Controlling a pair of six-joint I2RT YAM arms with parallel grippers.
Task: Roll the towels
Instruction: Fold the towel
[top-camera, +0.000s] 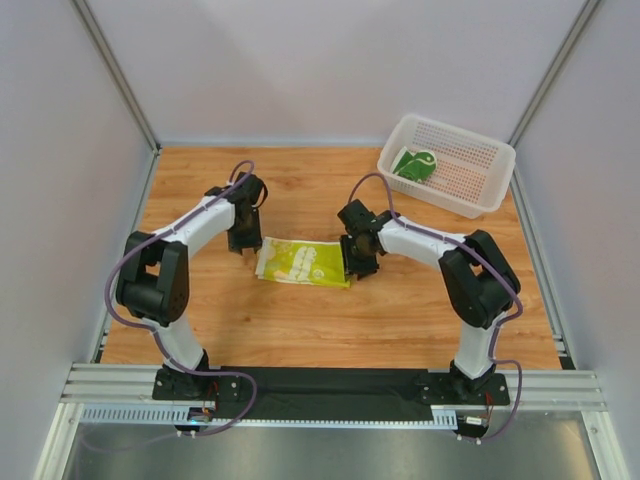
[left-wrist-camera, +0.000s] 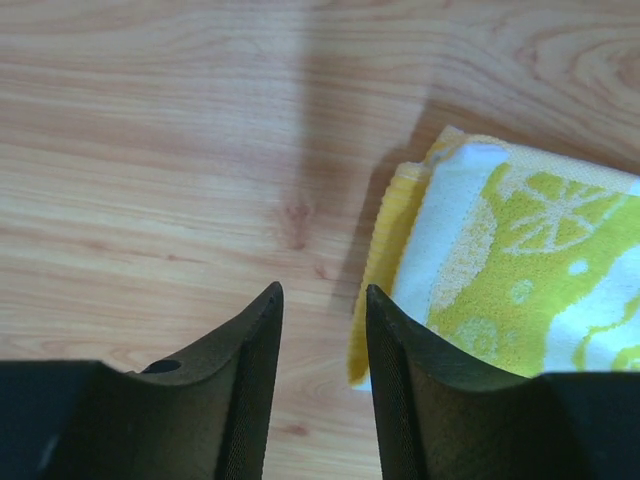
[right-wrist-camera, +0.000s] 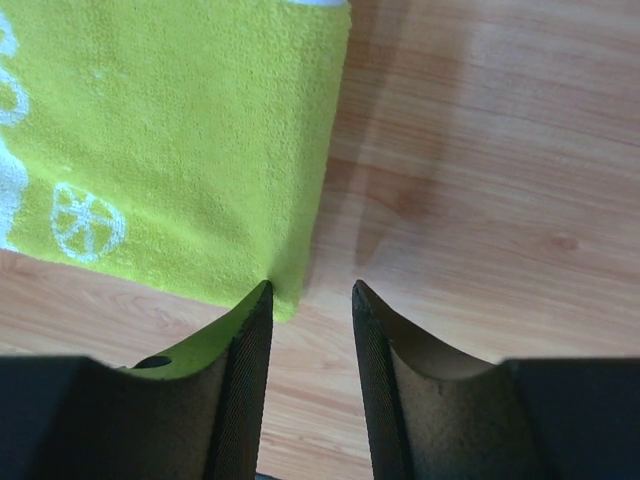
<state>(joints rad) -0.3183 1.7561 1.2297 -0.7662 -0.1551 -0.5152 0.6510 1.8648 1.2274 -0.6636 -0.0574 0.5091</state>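
The cream-yellow towel (top-camera: 303, 263) with lime-green patterns lies folded flat on the wooden table between my two arms. My left gripper (top-camera: 243, 243) is open just off its left end; in the left wrist view the towel (left-wrist-camera: 510, 270) lies to the right of my empty gripper (left-wrist-camera: 322, 300). My right gripper (top-camera: 356, 262) is open at the towel's right end; in the right wrist view the towel's lime corner (right-wrist-camera: 180, 150) sits by my left finger and the gripper (right-wrist-camera: 310, 295) holds nothing. The dark green towel (top-camera: 414, 164) lies in the basket.
The white perforated basket (top-camera: 480, 190) stands at the back right of the table. Grey walls enclose the left, back and right sides. A metal rail (top-camera: 330, 385) runs along the near edge by the arm bases.
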